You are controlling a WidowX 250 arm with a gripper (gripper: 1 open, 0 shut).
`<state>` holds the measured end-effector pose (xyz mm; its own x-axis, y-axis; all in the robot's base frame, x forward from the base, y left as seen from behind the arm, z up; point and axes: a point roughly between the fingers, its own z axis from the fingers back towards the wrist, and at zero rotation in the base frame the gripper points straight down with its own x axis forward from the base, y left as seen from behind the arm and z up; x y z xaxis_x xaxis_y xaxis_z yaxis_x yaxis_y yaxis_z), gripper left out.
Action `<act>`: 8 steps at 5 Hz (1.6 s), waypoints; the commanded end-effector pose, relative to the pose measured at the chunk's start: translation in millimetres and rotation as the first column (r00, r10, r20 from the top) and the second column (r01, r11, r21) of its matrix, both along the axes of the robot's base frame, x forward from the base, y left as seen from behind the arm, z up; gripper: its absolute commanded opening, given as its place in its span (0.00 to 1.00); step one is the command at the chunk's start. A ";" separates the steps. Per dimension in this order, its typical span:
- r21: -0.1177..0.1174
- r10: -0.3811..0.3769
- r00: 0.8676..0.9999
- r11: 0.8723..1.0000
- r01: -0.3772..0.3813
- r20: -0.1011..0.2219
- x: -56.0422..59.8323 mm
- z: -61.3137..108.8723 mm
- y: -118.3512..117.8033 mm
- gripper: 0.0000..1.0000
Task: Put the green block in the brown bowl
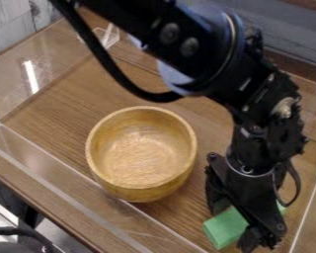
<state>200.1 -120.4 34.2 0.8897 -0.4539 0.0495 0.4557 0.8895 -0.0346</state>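
The green block [224,229] lies flat on the wooden table at the lower right, and only its near left end shows. My black gripper [248,219] points straight down onto it, open, with a finger on either side of the block. The fingers [221,190] and arm cover most of the block. The brown bowl [142,152] stands empty to the left of the gripper, its rim a short gap from the fingers.
Clear acrylic walls [42,158] fence the wooden table on the left and front. A small clear stand [95,32] sits at the far back left. The black arm [188,49] arches over from the top of the view.
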 end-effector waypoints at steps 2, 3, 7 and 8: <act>-0.026 0.018 1.000 1.000 -0.017 0.019 3.4 5.5 0.3 0.00; -0.030 0.029 1.000 0.999 -0.029 0.008 2.4 8.3 2.0 0.00; -0.045 0.085 0.996 0.995 -0.086 -0.024 3.1 27.3 9.4 0.00; -0.050 0.102 0.994 0.993 -0.103 -0.026 3.7 32.9 10.5 0.00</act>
